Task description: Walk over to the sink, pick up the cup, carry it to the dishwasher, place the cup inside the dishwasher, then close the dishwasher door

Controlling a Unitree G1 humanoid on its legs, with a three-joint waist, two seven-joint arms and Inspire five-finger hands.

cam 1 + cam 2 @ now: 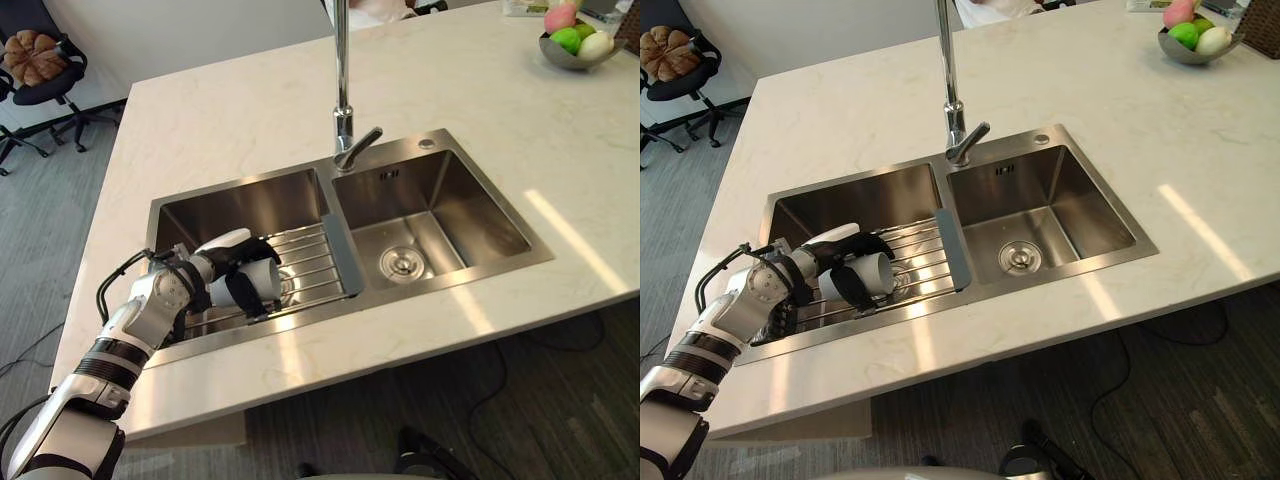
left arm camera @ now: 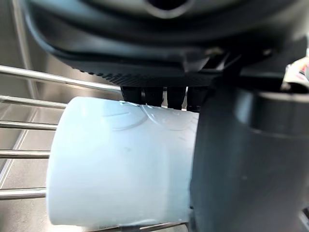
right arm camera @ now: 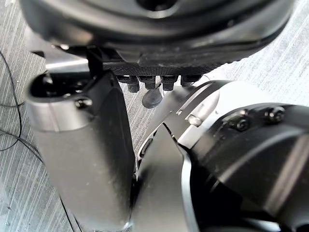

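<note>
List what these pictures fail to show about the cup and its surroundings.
- Cup: base and any handle, covered by the left hand in the eye views and the left wrist view.
- Faucet: top cut off by the upper edge in both eye views.
- Fruit bowl: contents too small to name.

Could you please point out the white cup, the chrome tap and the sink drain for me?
white cylindrical cup point(image 2: 120, 164), left wrist view, on its side wall.
tall chrome tap point(image 1: 342, 60), left eye view, on its upright pipe.
round steel drain point(image 1: 402, 263), left eye view, on its centre.
</note>
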